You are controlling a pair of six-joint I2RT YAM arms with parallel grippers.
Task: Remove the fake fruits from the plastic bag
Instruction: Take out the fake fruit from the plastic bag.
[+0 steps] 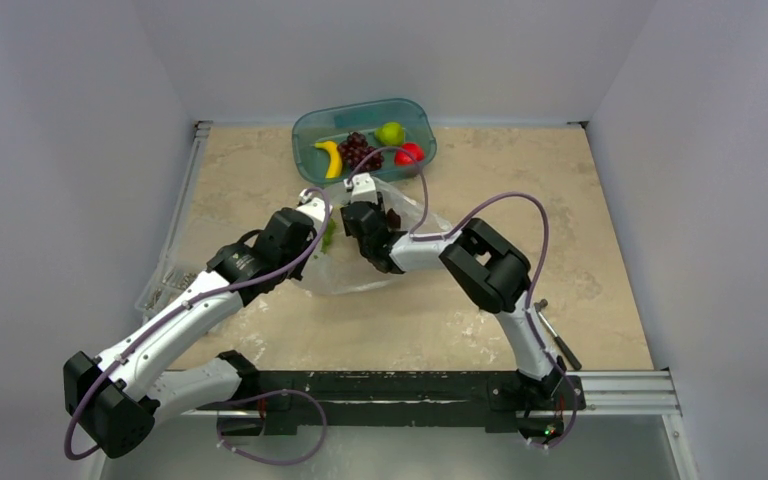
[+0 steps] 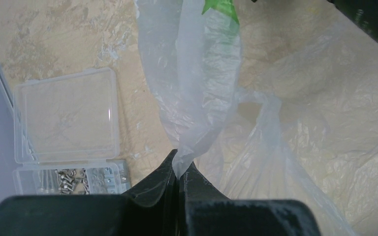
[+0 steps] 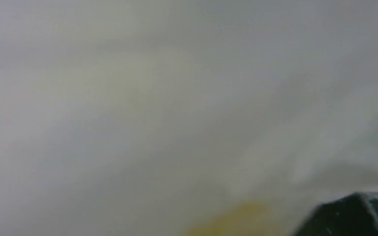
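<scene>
The plastic bag (image 1: 355, 275) lies crumpled mid-table. My left gripper (image 1: 322, 222) holds a bunched fold of its edge; in the left wrist view the gripper (image 2: 179, 164) is shut on the bag (image 2: 202, 73), which stretches away from the tips. A green print on the plastic shows beside it, also seen as a green patch (image 2: 219, 7). My right gripper (image 1: 362, 222) reaches into the bag. Its wrist view is blurred by plastic, with one dark finger (image 3: 359, 216) and a yellowish smear (image 3: 236, 221). A banana (image 1: 329, 158), purple grapes (image 1: 358, 150) and a green apple (image 1: 390, 133) lie in the tub.
The teal tub (image 1: 305, 125) stands at the back, just behind the bag, and also holds a red fruit (image 1: 409, 154). A clear box of metal parts (image 1: 165, 285) (image 2: 66, 118) sits at the left edge. A small tool (image 1: 558, 340) lies near the right front rail.
</scene>
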